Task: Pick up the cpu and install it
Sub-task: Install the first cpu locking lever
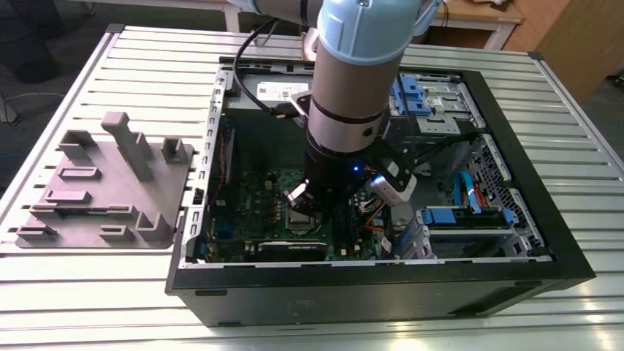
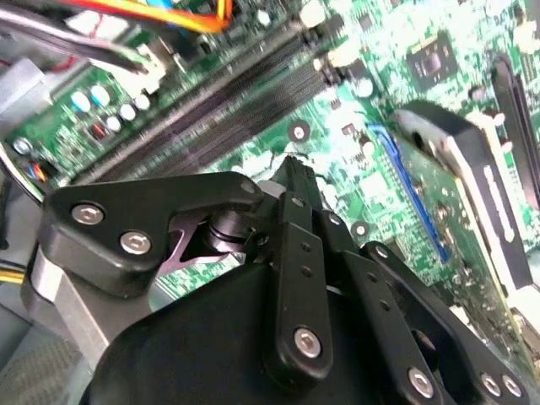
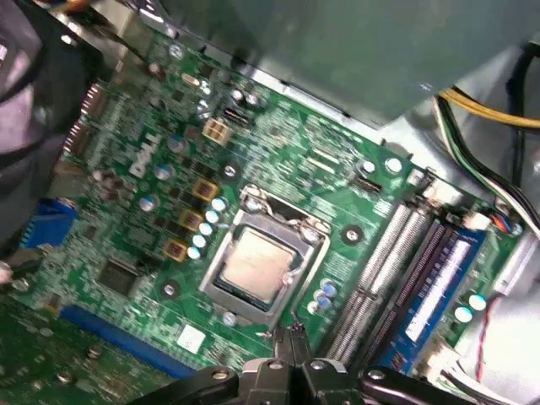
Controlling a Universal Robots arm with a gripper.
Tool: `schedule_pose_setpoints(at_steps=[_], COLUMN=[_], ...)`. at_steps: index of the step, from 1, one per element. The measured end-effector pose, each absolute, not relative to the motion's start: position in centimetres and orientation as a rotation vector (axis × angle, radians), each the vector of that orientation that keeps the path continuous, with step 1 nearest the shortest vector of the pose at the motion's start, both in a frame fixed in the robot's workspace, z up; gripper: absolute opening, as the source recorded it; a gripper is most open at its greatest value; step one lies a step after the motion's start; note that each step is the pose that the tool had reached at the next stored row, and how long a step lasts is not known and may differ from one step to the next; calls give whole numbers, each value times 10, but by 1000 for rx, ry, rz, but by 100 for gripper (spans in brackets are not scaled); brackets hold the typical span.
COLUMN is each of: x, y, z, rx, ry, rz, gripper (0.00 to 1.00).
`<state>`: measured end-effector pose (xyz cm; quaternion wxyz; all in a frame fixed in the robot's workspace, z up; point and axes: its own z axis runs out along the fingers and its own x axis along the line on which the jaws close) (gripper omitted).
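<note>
Cpu [image 3: 253,266] sat in the metal-framed socket [image 3: 297,226] of the green board [image 3: 135,202], centre of the first wrist view; tool [image 3: 289,339] hovered just beside it, fingers together, grasping nothing.

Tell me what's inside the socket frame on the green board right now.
In the first wrist view the cpu lies inside the socket frame, silver top up. The contacts beneath it are covered. The gripper hangs beside the socket, apart from the chip.
</note>
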<state>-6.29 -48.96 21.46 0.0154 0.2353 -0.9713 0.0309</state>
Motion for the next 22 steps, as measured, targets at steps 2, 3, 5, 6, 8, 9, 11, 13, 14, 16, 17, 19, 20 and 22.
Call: schedule_pose_setpoints(at_steps=[2, 3, 5, 6, 8, 9, 11, 13, 14, 16, 17, 19, 20, 22], x=[-69, -73, -77, -78, -80, -81, -82, -82, -82, -84, -86, -88, -88, -88], y=[-488, -487, -486, -486, -485, -485, -484, -483, -483, -483, -482, -482, -482, -482], z=[215, 215, 215, 215, 217, 219, 224, 231, 234, 237, 237, 237, 237, 237], rx=[732, 732, 730, 729, 728, 728, 728, 728, 728, 729, 729, 730, 730, 730], ry=[-3022, -3022, -3024, -3026, -3030, -3032, -3036, -3038, -3039, -3044, -3047, -3050, -3050, -3050], rz=[96, 96, 96, 96, 97, 98, 100, 100, 101, 102, 102, 102, 102, 102], gripper=[10, 10, 10, 10, 10, 10, 10, 10, 10, 10, 10, 10, 10, 10])
